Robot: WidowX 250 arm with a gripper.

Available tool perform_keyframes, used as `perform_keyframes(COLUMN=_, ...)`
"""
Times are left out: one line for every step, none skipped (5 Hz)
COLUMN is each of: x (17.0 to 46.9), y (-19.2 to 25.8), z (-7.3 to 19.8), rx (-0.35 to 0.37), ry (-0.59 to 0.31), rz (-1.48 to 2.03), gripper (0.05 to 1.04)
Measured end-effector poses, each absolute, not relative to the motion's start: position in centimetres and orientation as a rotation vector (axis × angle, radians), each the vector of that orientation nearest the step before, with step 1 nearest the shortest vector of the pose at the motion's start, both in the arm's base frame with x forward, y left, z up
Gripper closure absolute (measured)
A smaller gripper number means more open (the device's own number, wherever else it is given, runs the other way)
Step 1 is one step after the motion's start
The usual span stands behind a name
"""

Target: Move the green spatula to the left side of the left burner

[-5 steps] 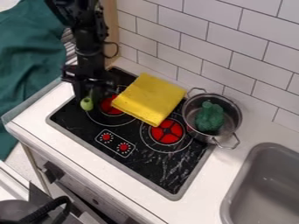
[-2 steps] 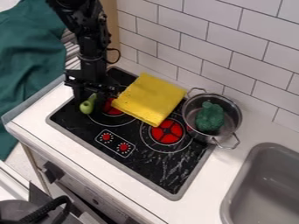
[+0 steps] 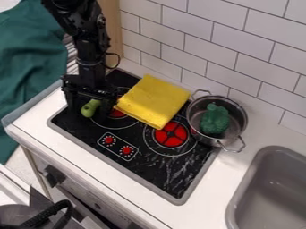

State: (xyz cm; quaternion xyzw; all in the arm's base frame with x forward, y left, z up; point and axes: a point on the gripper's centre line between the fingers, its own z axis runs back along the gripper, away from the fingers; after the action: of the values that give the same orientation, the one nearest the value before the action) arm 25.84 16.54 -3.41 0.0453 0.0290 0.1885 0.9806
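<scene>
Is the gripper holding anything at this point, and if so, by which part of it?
Nothing appears to be held: the gripper is open over the stove's left side, with the green spatula between its spread fingers.

one fixed camera view, set above the jaws and looking down on them at a slant, facing the tiled wall (image 3: pixel 221 40) beyond, far enough back to take in the stovetop (image 3: pixel 161 172) beneath the jaws and part of the sink (image 3: pixel 272 192) well apart from them

The light-green spatula (image 3: pixel 90 110) is showing its rounded end at the left side of the left burner (image 3: pixel 117 114), which is showing red, partly hidden.
</scene>
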Motion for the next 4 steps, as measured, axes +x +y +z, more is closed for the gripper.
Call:
perform_keyframes(x=26.2, y=16.0, z=-0.1, rx=0.081, ry=-0.037, rz=0.379, gripper=0.082)
perform_keyframes(x=26.1, y=14.1, z=1.8, rx=0.069, ry=-0.102, rz=0.360, gripper=0.082)
perform_keyframes(x=25.6, y=11.6, z=1.1, rx=0.055, ry=-0.107, rz=0.295, gripper=0.082)
perform_keyframes(x=25.6, y=10.2, z=0.7, rx=0.061, ry=-0.089, rz=0.251, gripper=0.082)
